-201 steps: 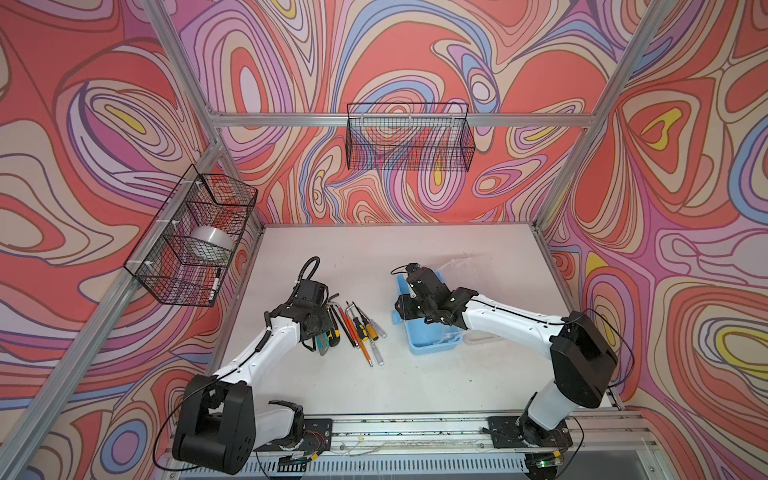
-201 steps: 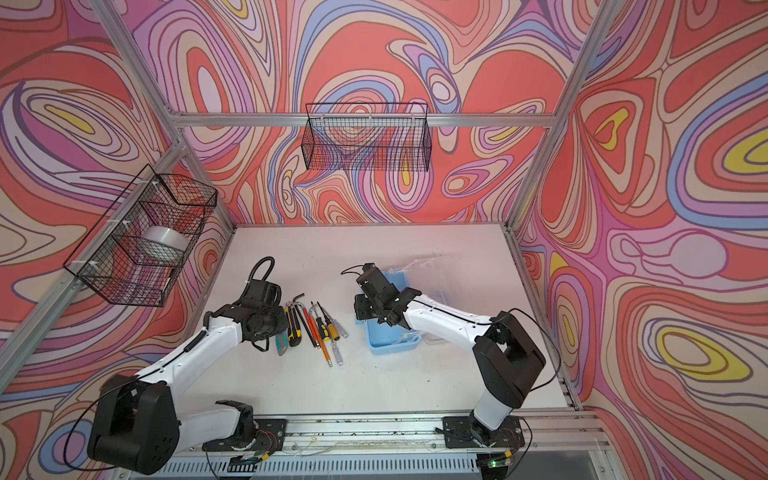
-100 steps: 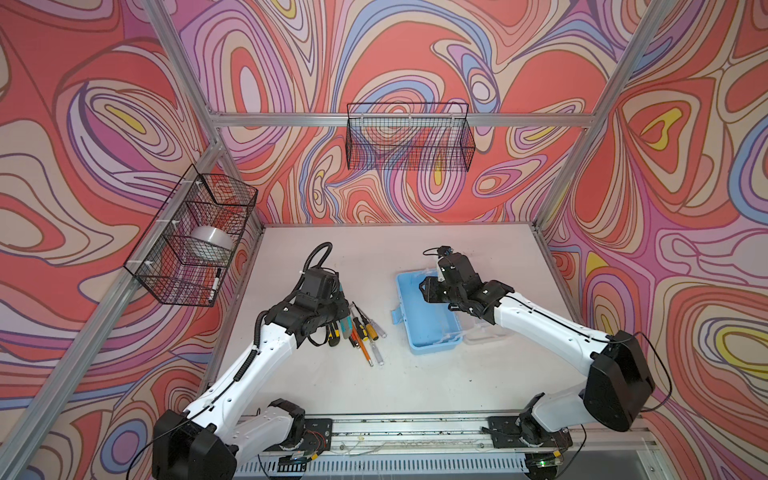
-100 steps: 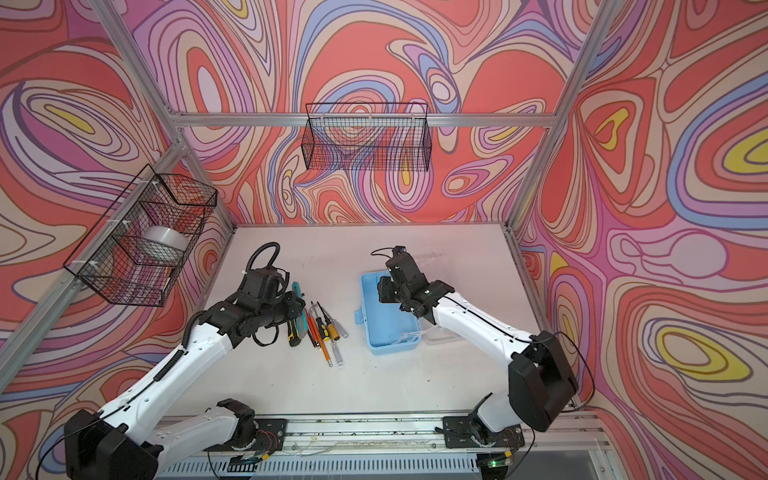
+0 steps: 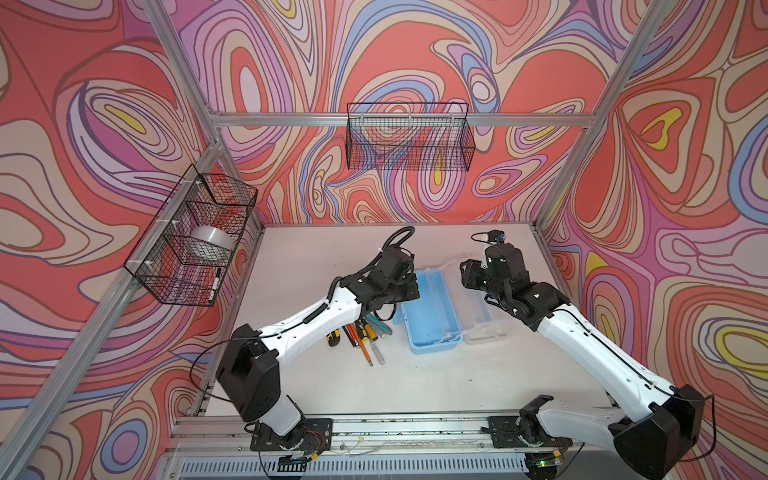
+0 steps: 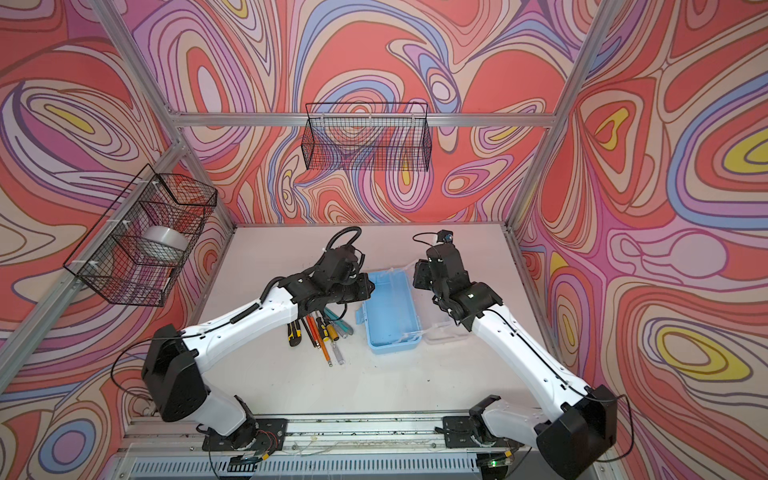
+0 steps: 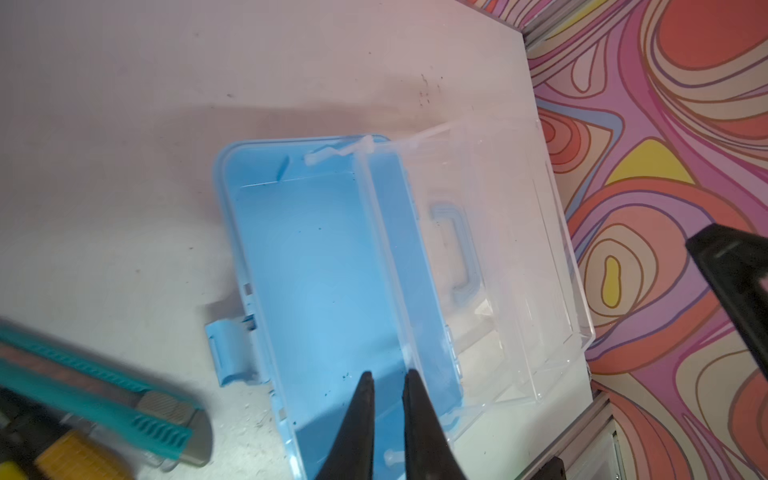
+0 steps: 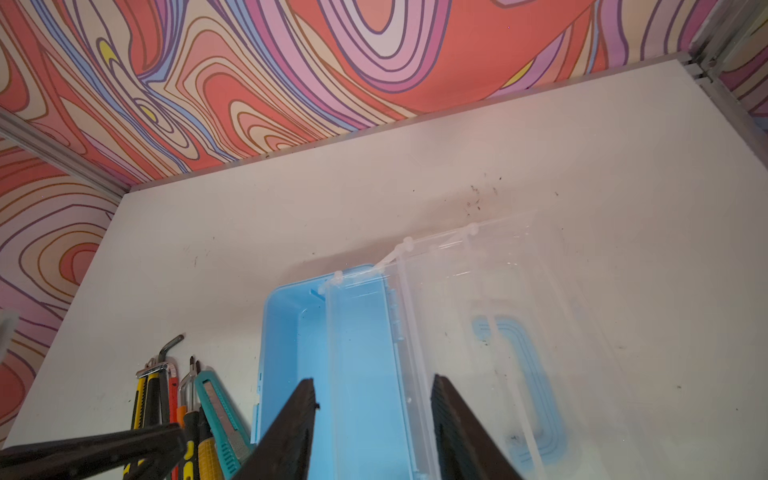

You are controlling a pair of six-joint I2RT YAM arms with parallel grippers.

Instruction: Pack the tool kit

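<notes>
Box point(image 5: 432, 316) sits open, empty; 0 packed, tools point(image 5: 361, 332) all lie left of it on table point(image 5: 316, 249); left hand point(image 7: 388, 376) almost pressed together, right hand point(image 8: 372, 378) spread.

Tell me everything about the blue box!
The box is light-blue plastic, long with rounded corners. It lies open on the white table, with no tools inside, just dark specks. Its clear lid is folded flat beside it, hinged on a long side, with a blue handle showing through. A blue latch sticks out on the opposite side. The left gripper hangs over it; they do not touch.
</notes>
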